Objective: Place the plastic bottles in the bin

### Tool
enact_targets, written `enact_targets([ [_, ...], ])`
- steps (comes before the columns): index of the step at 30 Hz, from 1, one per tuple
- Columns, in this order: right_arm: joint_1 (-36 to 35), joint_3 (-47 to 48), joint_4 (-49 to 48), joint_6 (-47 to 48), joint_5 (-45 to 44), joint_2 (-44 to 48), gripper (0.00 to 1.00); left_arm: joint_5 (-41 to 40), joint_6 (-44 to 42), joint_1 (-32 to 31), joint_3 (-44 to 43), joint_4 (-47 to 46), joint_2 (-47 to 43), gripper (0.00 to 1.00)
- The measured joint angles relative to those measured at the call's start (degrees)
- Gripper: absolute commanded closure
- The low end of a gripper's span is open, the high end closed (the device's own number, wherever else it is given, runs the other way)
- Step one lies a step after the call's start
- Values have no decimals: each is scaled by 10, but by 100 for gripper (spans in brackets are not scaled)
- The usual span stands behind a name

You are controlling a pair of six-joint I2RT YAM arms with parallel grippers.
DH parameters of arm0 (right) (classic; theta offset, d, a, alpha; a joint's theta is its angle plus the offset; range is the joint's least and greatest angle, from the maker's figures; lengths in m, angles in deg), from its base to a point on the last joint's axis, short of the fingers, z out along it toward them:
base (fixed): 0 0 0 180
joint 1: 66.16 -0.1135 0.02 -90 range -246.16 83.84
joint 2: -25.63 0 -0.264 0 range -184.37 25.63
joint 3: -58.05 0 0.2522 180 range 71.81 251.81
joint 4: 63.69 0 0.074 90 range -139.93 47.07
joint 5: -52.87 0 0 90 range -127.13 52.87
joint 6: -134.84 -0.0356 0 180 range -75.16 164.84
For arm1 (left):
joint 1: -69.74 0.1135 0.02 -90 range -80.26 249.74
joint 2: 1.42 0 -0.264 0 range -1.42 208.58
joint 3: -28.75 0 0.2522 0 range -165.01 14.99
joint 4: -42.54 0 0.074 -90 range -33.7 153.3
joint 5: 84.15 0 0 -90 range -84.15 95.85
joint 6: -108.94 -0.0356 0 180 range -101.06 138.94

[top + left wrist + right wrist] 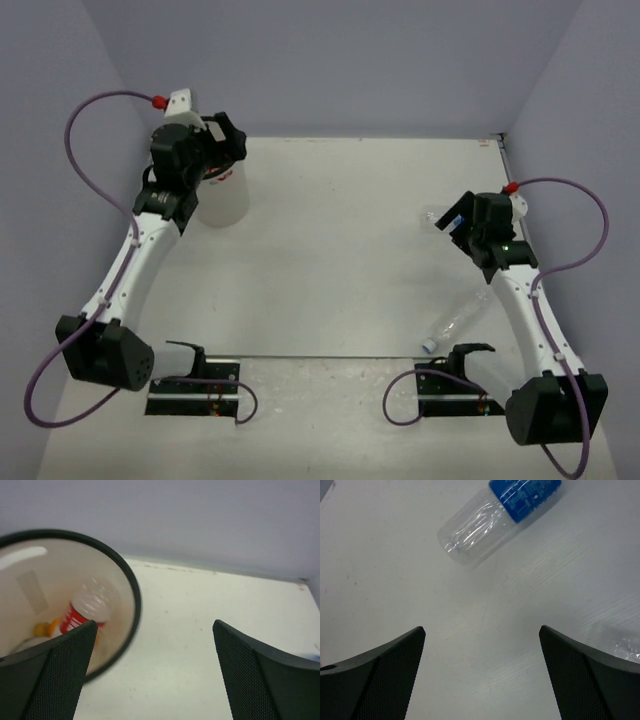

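Observation:
The bin (228, 203), a translucent white bucket with a black rim (134, 592), stands at the back left. Inside it lie a clear bottle with a red label (82, 612) and something orange (42, 629). My left gripper (222, 150) hangs open and empty by the bin's rim, mostly over bare table (154, 626). On the right, a clear blue-labelled bottle (500, 515) lies on its side just ahead of my open, empty right gripper (481, 629), (455, 222). A plain clear bottle (455, 322) lies nearer the front beside the right arm.
The white table top (340, 250) is boxed in by pale purple walls at the back and both sides. A crinkled bit of clear plastic (627, 649) shows at the right edge of the right wrist view. Purple cables loop off both arms.

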Motion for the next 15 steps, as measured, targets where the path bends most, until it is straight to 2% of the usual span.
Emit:
enact_targets([
  [3, 49, 29, -10, -2, 19, -62, 1, 32, 0, -61, 70, -29, -63, 0],
  [6, 76, 73, -10, -1, 26, -125, 1, 77, -2, -102, 120, -61, -82, 0],
  [10, 102, 136, -17, -1, 27, -203, 1, 120, -15, -114, 174, -65, -84, 0],
  [15, 120, 203, -17, -5, 26, -287, 1, 126, -26, -114, 200, -56, -96, 0],
])
